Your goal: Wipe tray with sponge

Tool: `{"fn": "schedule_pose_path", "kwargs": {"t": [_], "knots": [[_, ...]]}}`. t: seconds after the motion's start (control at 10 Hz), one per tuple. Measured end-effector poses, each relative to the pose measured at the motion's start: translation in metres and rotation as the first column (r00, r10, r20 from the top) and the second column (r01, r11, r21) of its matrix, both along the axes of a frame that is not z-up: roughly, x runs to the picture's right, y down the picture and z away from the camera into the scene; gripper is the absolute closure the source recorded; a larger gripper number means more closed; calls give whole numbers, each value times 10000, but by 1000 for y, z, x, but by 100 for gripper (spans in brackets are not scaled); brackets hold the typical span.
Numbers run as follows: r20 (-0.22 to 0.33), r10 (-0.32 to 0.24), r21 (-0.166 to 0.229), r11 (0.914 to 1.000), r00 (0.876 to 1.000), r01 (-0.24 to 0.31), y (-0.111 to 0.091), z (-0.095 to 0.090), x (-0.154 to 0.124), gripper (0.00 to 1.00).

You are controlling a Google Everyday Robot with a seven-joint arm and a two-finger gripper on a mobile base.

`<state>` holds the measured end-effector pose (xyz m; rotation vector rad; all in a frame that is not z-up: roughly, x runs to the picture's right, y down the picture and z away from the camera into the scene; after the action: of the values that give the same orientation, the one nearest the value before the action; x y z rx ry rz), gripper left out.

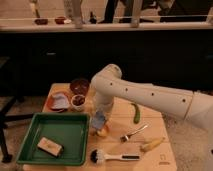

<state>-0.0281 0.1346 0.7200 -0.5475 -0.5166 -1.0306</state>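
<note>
The large green tray (pixel 65 131) lies on the front left of the wooden table. A tan block with a white top (pixel 50 146) lies inside it. My gripper (pixel 98 118) hangs from the white arm just past the tray's right rim. It is shut on the blue-grey sponge (pixel 98 121), which hangs a little above the table beside the tray.
An orange item (pixel 103 132) sits right under the sponge. A black-bristled brush (pixel 102 157), a fork (pixel 132 133), a corn cob (pixel 151 145) and a green vegetable (pixel 136 114) lie to the right. An orange-rimmed plate (pixel 59 101) and two bowls (pixel 79 86) stand behind the tray.
</note>
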Motion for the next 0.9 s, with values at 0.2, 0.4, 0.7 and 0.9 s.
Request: {"fn": "schedule_pose_path", "kwargs": {"t": [0.2, 0.4, 0.7, 0.9], "knots": [[58, -13, -35, 10000, 10000, 13, 4, -2, -7, 82], [45, 7, -38, 10000, 10000, -6, 4, -2, -5, 82], [76, 139, -19, 9999, 9999, -138, 5, -1, -8, 82], [209, 289, 84, 9995, 9994, -291, 7, 0, -27, 82]]}}
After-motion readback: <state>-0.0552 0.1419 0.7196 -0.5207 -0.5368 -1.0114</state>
